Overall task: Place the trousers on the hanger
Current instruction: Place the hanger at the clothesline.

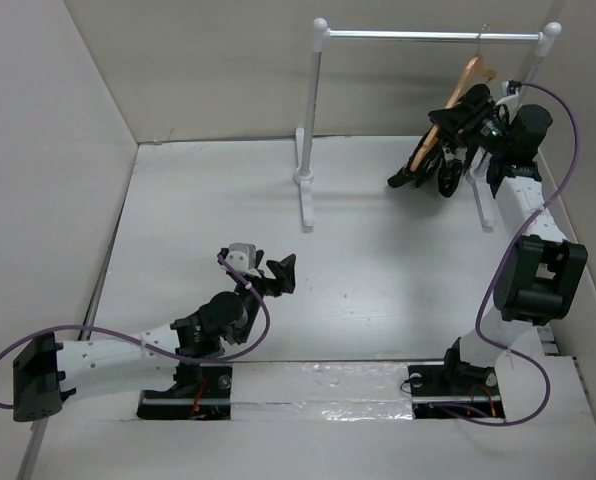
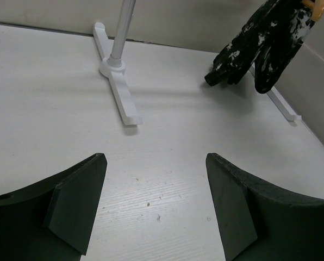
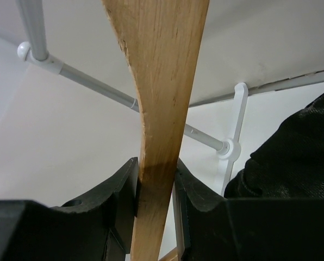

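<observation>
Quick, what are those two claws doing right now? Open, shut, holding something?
Left gripper: open, holding nothing.
Right gripper: shut on the wooden hanger.

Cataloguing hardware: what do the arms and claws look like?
The left arm and right arm are white with black joint housings and a looping purple cable each. The left claw and right claw each have two broad black fingers.

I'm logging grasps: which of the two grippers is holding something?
The right gripper, up by the rack, is clamped on the wooden hanger. The left gripper hangs open above the table, holding nothing.
</observation>
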Robot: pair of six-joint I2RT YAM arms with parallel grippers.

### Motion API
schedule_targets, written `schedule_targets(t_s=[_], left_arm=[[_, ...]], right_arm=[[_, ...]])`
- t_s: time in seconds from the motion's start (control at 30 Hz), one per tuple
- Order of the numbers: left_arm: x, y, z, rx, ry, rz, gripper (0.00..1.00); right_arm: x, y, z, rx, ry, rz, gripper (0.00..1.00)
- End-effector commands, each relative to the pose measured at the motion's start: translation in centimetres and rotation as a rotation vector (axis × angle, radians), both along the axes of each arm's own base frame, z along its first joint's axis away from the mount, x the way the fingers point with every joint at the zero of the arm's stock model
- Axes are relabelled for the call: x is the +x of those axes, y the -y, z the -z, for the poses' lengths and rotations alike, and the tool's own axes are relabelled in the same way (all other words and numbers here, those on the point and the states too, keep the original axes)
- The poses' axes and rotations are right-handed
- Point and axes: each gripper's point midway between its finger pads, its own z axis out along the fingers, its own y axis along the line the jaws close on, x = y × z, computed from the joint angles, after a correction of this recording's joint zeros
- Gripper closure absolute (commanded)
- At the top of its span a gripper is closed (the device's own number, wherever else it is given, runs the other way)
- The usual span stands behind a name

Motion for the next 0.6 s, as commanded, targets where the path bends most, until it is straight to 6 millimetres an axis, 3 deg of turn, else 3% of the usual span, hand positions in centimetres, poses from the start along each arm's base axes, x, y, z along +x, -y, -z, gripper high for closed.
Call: schedule_targets(t_s=[0.0, 0.13, 0.23, 0.33, 0.37, 0.43, 0.47, 0.53, 0.57], left_arm=[[0.2, 0.3, -2.5, -0.068, 0.024, -0.004, 0.29], [0.2, 0.2, -2.5, -0.069, 0.025, -0.006, 0.29], [0.1, 0.3, -2.6, -0.075, 0.025, 0.004, 0.29], [0.2, 0.3, -2.5, -0.068, 0.024, -0.006, 0.29], [0.3, 0.3, -2.4, -0.063, 0.021, -0.006, 0.29], [0.2, 0.5, -2.4, -0.067, 0.021, 0.004, 0.29], [0.2, 0.5, -2.4, -0.069, 0.024, 0.004, 0.29], [0.3, 0.3, -2.3, -0.062, 0.020, -0.010, 0.29], [0.3, 0.3, -2.3, -0.065, 0.014, -0.010, 0.29]], right_arm=[[-2.1, 0.1, -4.9, -0.078, 0.288, -0.015, 1.00], [-1.8, 1.6, -2.6, -0.061, 0.251, 0.013, 1.00], [-1.8, 2.4, -2.0, -0.039, 0.235, 0.011, 0.93], [-1.9, 3.0, -2.0, -0.026, 0.224, 0.041, 0.68], [-1.9, 3.6, -1.7, -0.023, 0.214, 0.063, 0.53], [-1.8, 3.9, -1.9, -0.018, 0.197, 0.098, 0.36], [-2.0, 4.6, -2.4, -0.041, 0.208, 0.125, 0.24], [-1.9, 5.6, -2.5, -0.051, 0.168, 0.187, 0.10], [-2.7, 5.7, -3.7, -0.069, 0.189, 0.211, 0.00]])
